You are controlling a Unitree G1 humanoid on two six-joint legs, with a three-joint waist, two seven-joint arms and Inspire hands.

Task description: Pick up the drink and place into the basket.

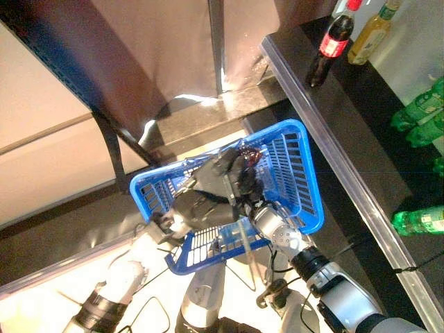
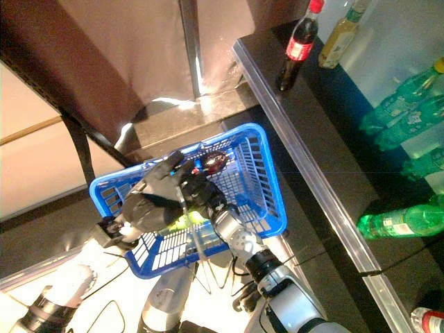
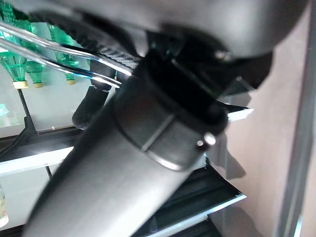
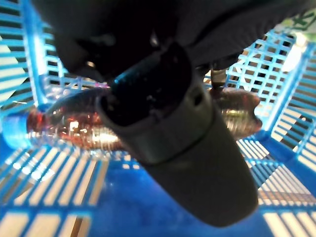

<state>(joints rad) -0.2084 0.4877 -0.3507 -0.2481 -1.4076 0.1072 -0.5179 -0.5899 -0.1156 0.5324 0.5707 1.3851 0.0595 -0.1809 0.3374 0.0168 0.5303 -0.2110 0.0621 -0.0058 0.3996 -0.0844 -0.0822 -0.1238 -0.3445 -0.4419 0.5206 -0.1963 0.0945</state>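
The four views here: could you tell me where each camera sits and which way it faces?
Left eye view: on the head, looking down at the blue basket, the dark shelf at right, both arms.
Right eye view: beside it, same scene; right hand inside the basket, left hand over its middle.
Left wrist view: on the left arm, its hand's bulk filling the frame; green bottles beyond.
Right wrist view: looks into the basket at the red drink bottle lying down.
Shared: basket and drink.

Blue slatted basket [image 2: 267, 182], reddish-brown drink [image 4: 74, 123] inside it, green bottles [image 2: 402, 222] beside it, black counter [image 2: 326, 125].
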